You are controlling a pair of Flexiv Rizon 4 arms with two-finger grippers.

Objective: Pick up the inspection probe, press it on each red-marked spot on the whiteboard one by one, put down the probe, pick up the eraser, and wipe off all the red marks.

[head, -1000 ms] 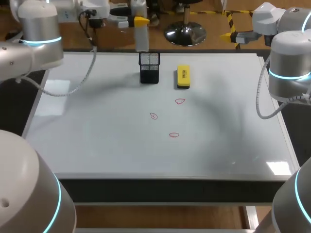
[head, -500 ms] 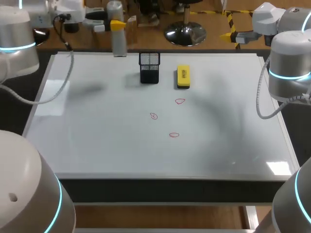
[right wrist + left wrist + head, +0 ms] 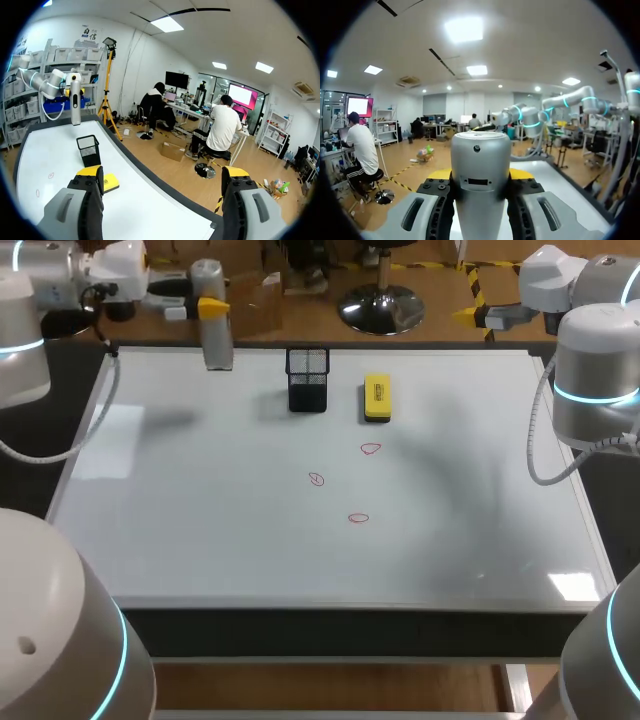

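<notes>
With the left hand (image 3: pixel 209 308) clamped on the probe (image 3: pixel 219 346) over the whiteboard's (image 3: pixel 200 540) far left corner and the right hand (image 3: pixel 160 197) wide and empty, best carry the probe upright past the mesh cup (image 3: pixel 307 380) and lower it gently onto the nearest red mark (image 3: pixel 317 479).

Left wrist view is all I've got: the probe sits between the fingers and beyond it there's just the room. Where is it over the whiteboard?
Observer: In the head view the left gripper holds the probe upright near the far edge of the whiteboard, to the left of the black mesh holder.
Operator: And the red marks, where are they from there?
Observer: Three red marks sit near the board's middle, on the near side of the holder and the yellow eraser, all well apart from the probe.
</notes>
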